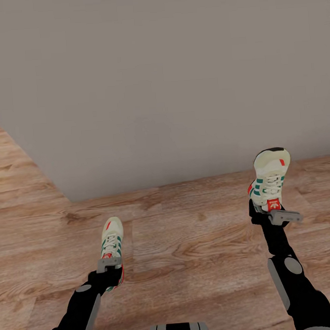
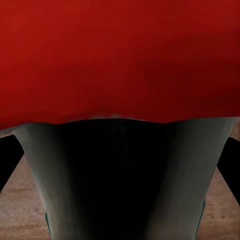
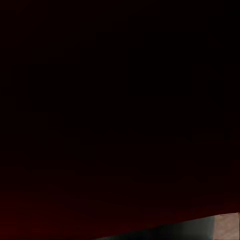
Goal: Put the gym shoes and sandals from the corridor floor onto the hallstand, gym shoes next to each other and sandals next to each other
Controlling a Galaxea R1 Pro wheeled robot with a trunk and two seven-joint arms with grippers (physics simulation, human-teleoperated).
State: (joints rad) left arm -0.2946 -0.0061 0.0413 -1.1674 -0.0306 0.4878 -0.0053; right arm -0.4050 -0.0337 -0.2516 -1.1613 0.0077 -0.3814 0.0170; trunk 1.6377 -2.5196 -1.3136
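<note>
Each of my grippers holds one cream-white gym shoe with green stripes above the wood-plank corridor floor (image 1: 191,242). The left gripper (image 1: 109,268) is shut on the heel end of one gym shoe (image 1: 111,241), whose toe points away from me. My right gripper (image 1: 272,215) is shut on the other gym shoe (image 1: 270,176), held higher with its toe up toward the wall. The left wrist view is close against that shoe's red heel (image 2: 120,60) and dark opening. The right wrist view is almost black. The sandals and the hallstand are out of view.
A plain grey wall (image 1: 168,85) stands straight ahead, its base meeting the floor about a shoe's length beyond the held shoes. The wall ends at a corner (image 1: 63,193) on the left, with more plank floor (image 1: 11,162) running past it.
</note>
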